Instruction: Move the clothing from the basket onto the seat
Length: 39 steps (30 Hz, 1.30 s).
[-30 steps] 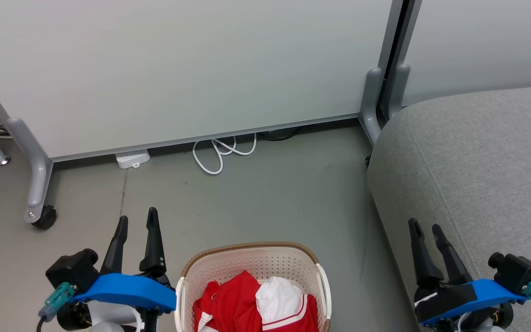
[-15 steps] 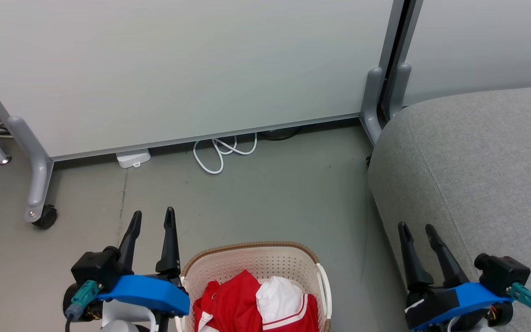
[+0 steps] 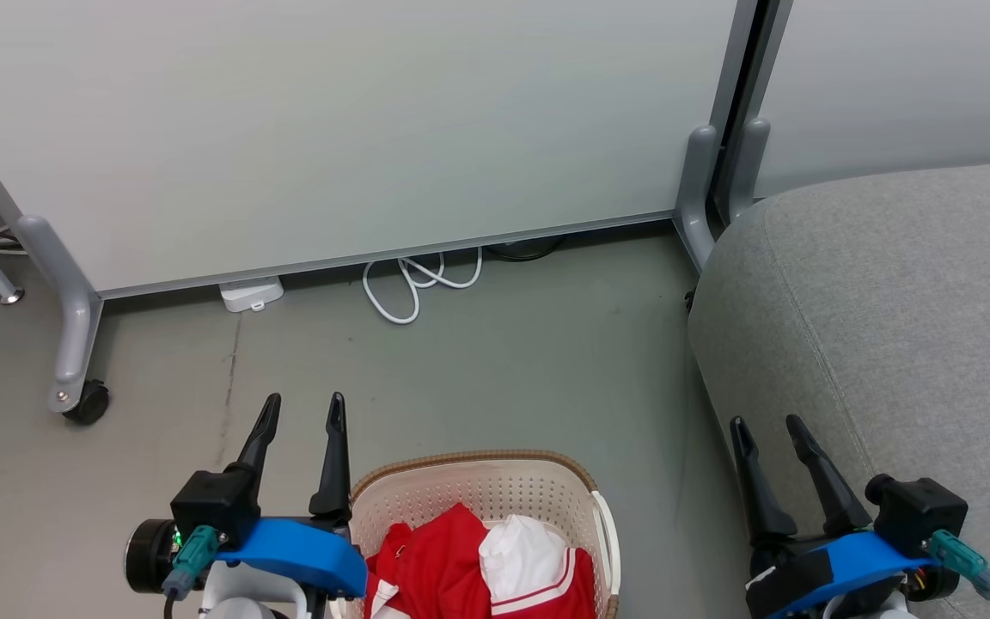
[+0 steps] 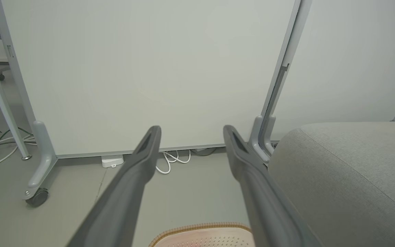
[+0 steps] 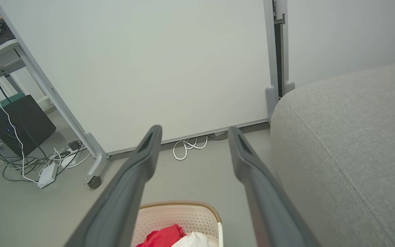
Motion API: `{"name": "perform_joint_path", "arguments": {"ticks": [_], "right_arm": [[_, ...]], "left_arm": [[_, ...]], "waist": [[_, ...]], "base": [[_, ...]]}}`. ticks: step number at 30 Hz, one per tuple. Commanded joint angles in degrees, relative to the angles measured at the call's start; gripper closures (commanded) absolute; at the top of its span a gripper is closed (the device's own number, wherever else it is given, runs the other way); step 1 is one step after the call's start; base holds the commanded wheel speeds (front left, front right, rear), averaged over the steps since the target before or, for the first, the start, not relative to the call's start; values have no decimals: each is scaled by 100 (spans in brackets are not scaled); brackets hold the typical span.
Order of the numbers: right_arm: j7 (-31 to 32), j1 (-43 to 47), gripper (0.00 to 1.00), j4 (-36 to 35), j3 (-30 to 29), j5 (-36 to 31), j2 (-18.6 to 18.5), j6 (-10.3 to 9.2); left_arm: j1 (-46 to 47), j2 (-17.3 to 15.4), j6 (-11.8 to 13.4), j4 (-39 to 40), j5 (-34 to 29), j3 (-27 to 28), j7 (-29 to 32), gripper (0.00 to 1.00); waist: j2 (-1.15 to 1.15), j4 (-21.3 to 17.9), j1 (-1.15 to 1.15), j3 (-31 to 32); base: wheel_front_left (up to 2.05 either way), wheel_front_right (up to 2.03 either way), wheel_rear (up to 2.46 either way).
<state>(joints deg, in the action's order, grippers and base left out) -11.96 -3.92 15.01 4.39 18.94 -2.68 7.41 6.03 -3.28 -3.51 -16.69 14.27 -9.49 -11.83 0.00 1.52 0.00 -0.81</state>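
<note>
Sliding in toward the basket (image 3: 471, 458), the left gripper (image 3: 303, 402) is now sitting just beside its left rim, closer than a second ago. The right gripper (image 3: 766, 425) is drifting a bit left and lower, hanging at the edge of the seat (image 3: 890, 301). Both pairs of fingers are staying spread wide, holding nothing. The clothing (image 3: 430, 559) is lying bunched in the basket, red with a white bit on top. The basket is sitting on the grey floor (image 3: 504, 370) near the seat, with a white partition (image 3: 332, 129) and a looped white cable (image 3: 413, 288) behind.
</note>
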Motion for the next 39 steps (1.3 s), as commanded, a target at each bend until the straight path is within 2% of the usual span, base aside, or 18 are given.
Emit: {"name": "perform_joint_path", "arguments": {"ticks": [1, 25, 39], "right_arm": [[-54, -53, 0, -40, 9, -188, -31, 11], [-306, 142, 0, -168, -232, -1208, -33, 9], [-335, 167, 0, -130, -209, -1200, -33, 9]], "left_arm": [[117, -30, 13, -15, -161, -17, -69, 0], [78, 15, -46, -283, -990, -47, -316, 0], [119, 39, -235, -573, -690, 62, -340, 0]], "waist": [[0, 1, 0, -1], [0, -19, 0, -5], [0, -34, 0, 16]], "base": [[0, 0, 0], [0, 0, 0], [0, 0, 0]]}}
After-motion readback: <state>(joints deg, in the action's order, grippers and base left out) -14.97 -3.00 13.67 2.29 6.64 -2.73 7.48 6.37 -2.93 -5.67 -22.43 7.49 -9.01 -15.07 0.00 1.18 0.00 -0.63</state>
